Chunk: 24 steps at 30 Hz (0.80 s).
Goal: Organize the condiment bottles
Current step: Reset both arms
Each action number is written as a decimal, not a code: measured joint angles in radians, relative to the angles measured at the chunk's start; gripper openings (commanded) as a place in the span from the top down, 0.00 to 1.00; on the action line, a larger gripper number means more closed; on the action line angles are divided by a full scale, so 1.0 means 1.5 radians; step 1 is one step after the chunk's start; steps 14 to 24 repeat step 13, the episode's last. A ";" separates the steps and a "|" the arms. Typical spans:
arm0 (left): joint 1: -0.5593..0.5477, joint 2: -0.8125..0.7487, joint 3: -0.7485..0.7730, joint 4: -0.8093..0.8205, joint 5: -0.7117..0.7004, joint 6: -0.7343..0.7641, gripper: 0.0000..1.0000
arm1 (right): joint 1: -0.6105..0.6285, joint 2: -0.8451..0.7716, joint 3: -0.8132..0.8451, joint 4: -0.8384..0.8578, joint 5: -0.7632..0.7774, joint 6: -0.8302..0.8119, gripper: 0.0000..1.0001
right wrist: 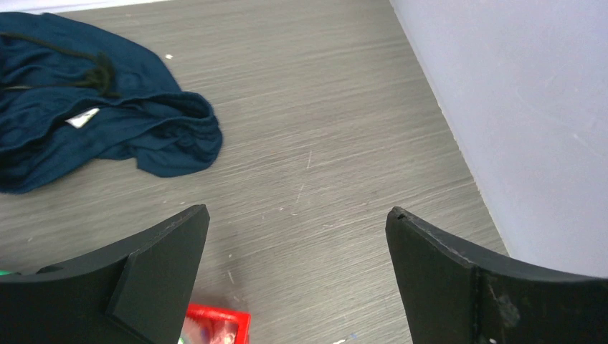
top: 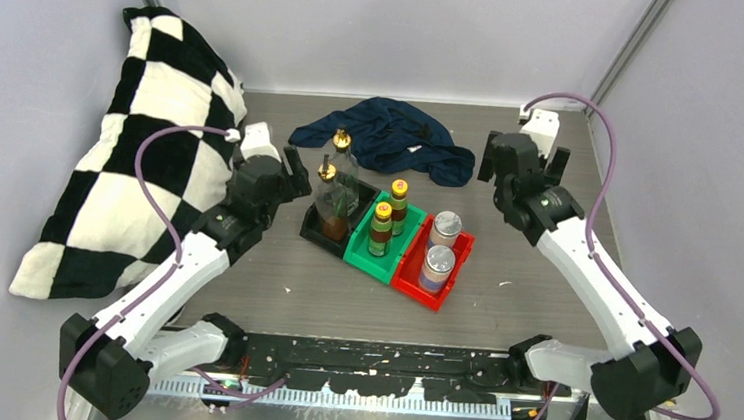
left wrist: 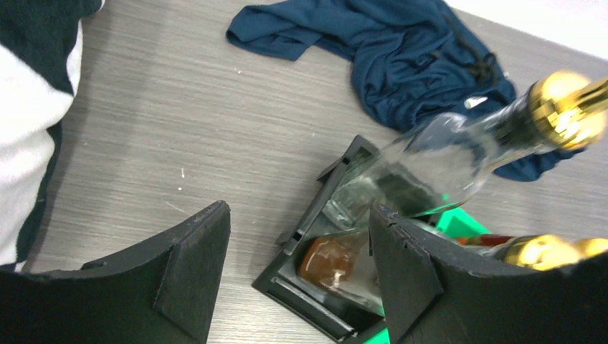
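L pincer (agape, as is R pincer) half-hides glass bottles; red bin cropped.

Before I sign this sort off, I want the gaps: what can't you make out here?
Top view: labels on the yellow-capped bottles are too small to read.
Left wrist view: a gripper finger hides most of the nearer glass bottle; the gold pourer tops are blurred.
Right wrist view: the red bin is cut by the bottom edge, contents unclear.

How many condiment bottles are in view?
6: two clear gold-topped bottles in the black bin, two yellow-capped bottles in the green bin, two white-capped jars in the red bin.
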 measured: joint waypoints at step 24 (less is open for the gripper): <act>-0.093 0.042 -0.098 0.086 -0.151 0.055 0.29 | -0.066 0.157 0.048 0.020 -0.061 0.047 0.00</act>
